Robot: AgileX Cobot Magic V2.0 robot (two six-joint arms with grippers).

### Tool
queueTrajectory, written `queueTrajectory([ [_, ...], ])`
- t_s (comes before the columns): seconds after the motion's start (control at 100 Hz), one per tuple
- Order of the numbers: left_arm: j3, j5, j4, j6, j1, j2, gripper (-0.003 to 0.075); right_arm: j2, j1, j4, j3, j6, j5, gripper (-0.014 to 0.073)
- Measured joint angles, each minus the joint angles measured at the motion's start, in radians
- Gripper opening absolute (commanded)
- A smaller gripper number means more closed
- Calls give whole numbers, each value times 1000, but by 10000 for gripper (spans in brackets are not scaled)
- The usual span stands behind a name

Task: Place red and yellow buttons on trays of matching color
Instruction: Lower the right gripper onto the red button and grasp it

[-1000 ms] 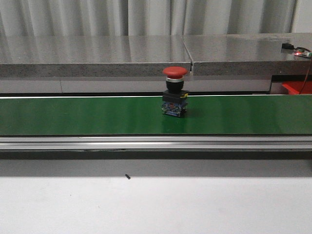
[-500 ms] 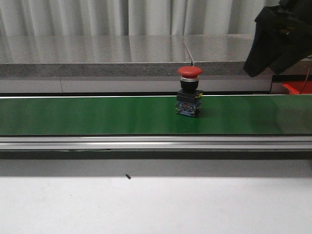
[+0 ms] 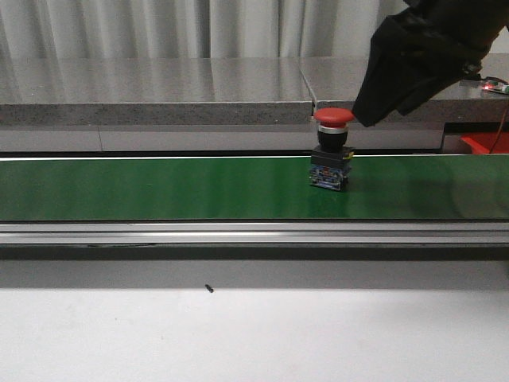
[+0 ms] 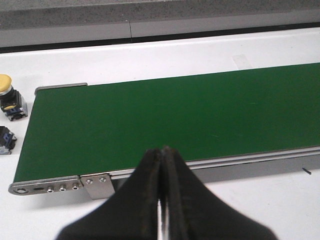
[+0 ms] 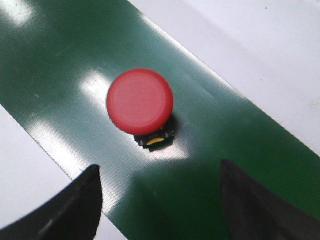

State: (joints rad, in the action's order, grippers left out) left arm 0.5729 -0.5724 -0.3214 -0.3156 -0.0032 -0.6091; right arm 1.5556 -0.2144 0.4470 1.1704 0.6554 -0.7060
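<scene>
A red button [image 3: 332,151] with a mushroom cap stands upright on the green belt [image 3: 159,189]; in the right wrist view the red button [image 5: 140,102] shows from above. My right gripper [image 5: 160,202] hangs open above it and a little to one side, nothing between its fingers [image 5: 75,210]. The right arm [image 3: 417,56] shows black at the upper right of the front view. A yellow button [image 4: 6,90] stands on the white table off the belt's end. My left gripper [image 4: 161,151] is shut and empty over the belt's near rail. A red piece [image 3: 483,143], perhaps the red tray, peeks in far right; the yellow tray is out of view.
A grey stone-like ledge [image 3: 159,87] runs behind the belt. Another button body [image 4: 5,140] lies by the belt's end near the yellow one. The metal rail [image 3: 238,232] edges the belt in front, with the white table [image 3: 254,334] below it.
The red button has ridden the belt to the right. My right arm came in from the upper right and moved left and down toward the button.
</scene>
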Motion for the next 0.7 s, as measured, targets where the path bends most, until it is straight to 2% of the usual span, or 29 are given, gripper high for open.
queueTrajectory([
  [0.55,0,0,0,0,0,0,-20,127,0,12,84,0,13,493],
  [0.65,0,0,0,0,0,0,-20,141,0,15,84,0,13,420],
  [0.7,0,0,0,0,0,0,-20,141,0,15,84,0,13,339],
])
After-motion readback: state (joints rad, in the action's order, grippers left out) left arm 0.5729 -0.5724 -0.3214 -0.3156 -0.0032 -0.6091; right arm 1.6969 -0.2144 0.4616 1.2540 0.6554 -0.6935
